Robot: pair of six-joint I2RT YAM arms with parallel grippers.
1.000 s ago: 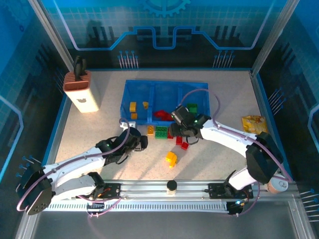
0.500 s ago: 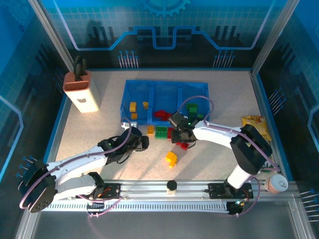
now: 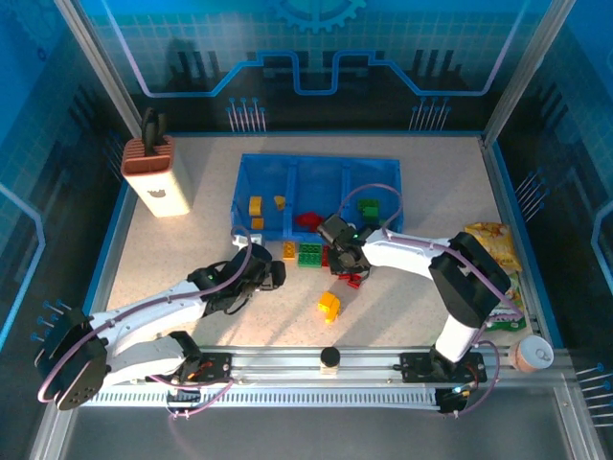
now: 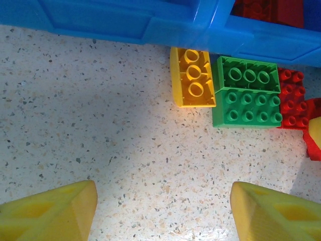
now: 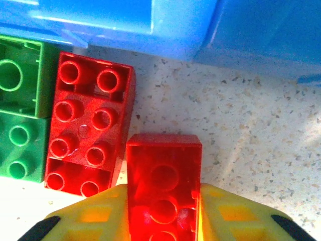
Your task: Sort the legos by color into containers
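Right now the right gripper (image 5: 163, 218) is clamped on a small red brick (image 5: 163, 175), with one yellow finger pressed to each side of it. This is just near of the blue bin (image 5: 150, 25). To the left of the held piece, a larger red brick (image 5: 90, 130) lies flat on the speckled table (image 5: 261, 140), and a green brick (image 5: 17, 115) sits against its left side.

The left gripper (image 4: 163, 216) stands open, its fingers (image 4: 50, 213) wide apart over bare table, gripping nothing. Beyond it, a yellow brick (image 4: 193, 78) lies at the bin's near wall, just beside the green one.

From above, the bin's left compartment holds three yellow bricks (image 3: 256, 204), the middle one holds red pieces (image 3: 308, 220), and the right one holds a green piece (image 3: 369, 206). A yellow-orange brick (image 3: 329, 305) lies alone on the table, nearer the arm bases. A white and brown box (image 3: 155, 177) stands at the far left. A snack packet (image 3: 488, 238) lies at the right.
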